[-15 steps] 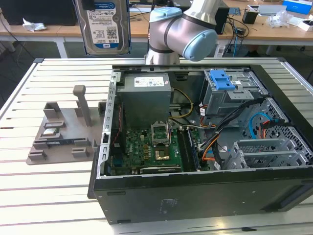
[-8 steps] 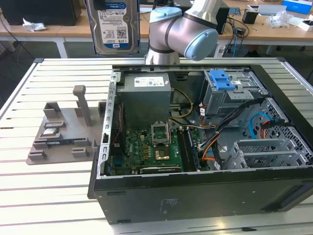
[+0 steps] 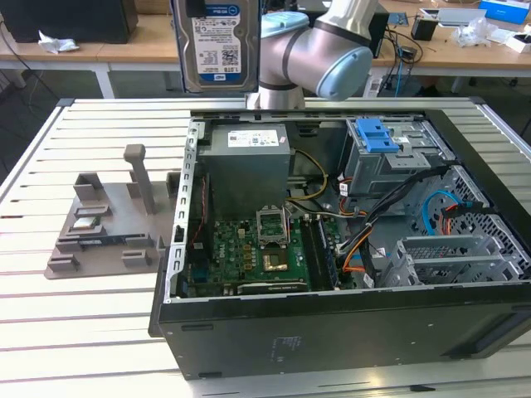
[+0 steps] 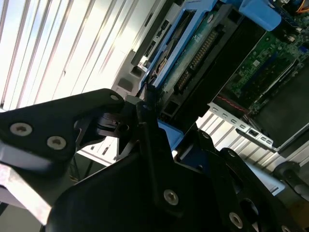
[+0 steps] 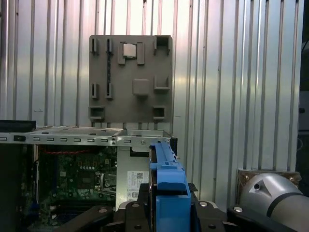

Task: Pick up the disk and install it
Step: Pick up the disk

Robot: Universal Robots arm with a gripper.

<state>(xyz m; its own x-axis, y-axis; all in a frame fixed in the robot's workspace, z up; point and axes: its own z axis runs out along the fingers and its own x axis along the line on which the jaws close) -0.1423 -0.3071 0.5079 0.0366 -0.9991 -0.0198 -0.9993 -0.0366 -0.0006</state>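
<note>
Disk (image 3: 214,41) is hanging upright, high over the far edge of the slatted table (image 3: 50,166), behind the open computer case (image 3: 332,332). The gripper (image 5: 166,208) is clamping it from both sides. Doing this well likely means squaring it to the drive cage (image 3: 373,170) and steering clear of the cables (image 3: 390,207). The arm (image 3: 319,54) is bending over the case's rear edge, with the first wrist view looking down on the grey fixture (image 3: 104,224).

A pale slatted metal table (image 3: 83,332) stands before long wooden desks (image 3: 141,51) strewn with clutter.
</note>
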